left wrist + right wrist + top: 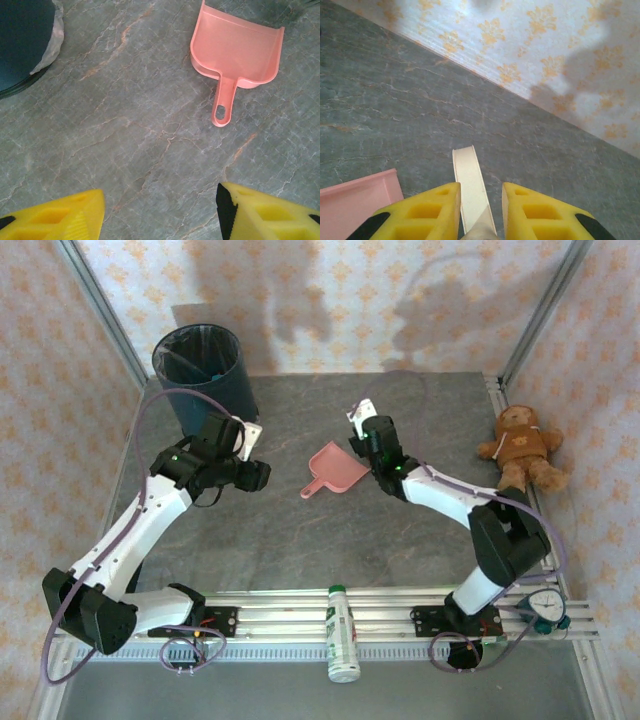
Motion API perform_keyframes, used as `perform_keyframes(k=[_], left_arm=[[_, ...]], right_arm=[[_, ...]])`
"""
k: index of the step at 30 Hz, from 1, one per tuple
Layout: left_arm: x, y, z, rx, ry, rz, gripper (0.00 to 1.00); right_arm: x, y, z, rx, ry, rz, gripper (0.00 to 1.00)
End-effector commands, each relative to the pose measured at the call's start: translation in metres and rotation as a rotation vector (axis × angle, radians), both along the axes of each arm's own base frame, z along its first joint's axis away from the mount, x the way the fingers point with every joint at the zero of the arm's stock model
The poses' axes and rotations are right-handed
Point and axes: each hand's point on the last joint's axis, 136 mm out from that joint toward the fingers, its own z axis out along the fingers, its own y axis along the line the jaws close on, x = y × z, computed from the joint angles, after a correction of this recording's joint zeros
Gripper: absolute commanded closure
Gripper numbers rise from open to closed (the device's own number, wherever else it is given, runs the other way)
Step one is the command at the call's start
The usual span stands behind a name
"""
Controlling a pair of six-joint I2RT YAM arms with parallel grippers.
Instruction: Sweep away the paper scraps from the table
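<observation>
Right claw point(481, 195) is pinching a cream flat tool point(470, 175) beside the pink dustpan point(335, 468), mid-frame on the tabletop point(300, 540); left claw point(160, 200) is hanging wide, empty. Best keeping the tool's edge flush.

Place: a robot test cell in a lab, dressed up as a home room.
Frame: aluminium posts point(540, 310) rise at the far corners of the table point(300, 550); aluminium rails point(400, 602) run along its near edge.
Walls: flat panels point(330, 300) with a pale paper and an orange flower print close the far, left and right sides.
Robot: two arms point(140, 530) are bolted to the rails, with loose purple cables point(52, 645) looping by their bases.
Home props: a bin point(205, 370) at the far left corner, a teddy point(522, 445) at the right edge, a pink dustpan point(335, 468) mid-table.
Rig clutter: a bottle point(342, 635) lies across the rails; a round dial point(547, 607) sits at the near right corner.
</observation>
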Motion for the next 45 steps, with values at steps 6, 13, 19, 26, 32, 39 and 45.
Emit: perform_keyframes(k=[6,13,19,26,32,39,45], left_arm=[[0.004,0.002,0.001,-0.016,-0.014,0.021,0.39],[0.004,0.003,-0.002,-0.008,-0.004,0.019,0.38],[0.005,0.003,-0.004,-0.005,0.003,0.019,0.38],[0.005,0.004,-0.004,-0.007,0.007,0.022,0.38],[0.005,0.005,-0.007,-0.003,0.016,0.025,0.38],[0.006,0.005,-0.008,-0.001,0.022,0.026,0.38],[0.006,0.006,-0.010,0.009,0.025,0.025,0.38]], right_arm=[[0.014,0.031,0.013,-0.068,-0.124,0.021,1.00],[0.006,0.052,-0.004,-0.116,-0.118,0.056,1.00],[-0.006,0.068,-0.020,-0.167,-0.118,0.068,0.99],[-0.022,0.078,-0.033,-0.192,-0.111,0.070,0.90],[-0.033,0.079,-0.038,-0.199,-0.108,0.068,0.87],[-0.043,0.080,-0.046,-0.213,-0.093,0.080,0.79],[-0.047,0.081,-0.048,-0.203,-0.078,0.086,0.70]])
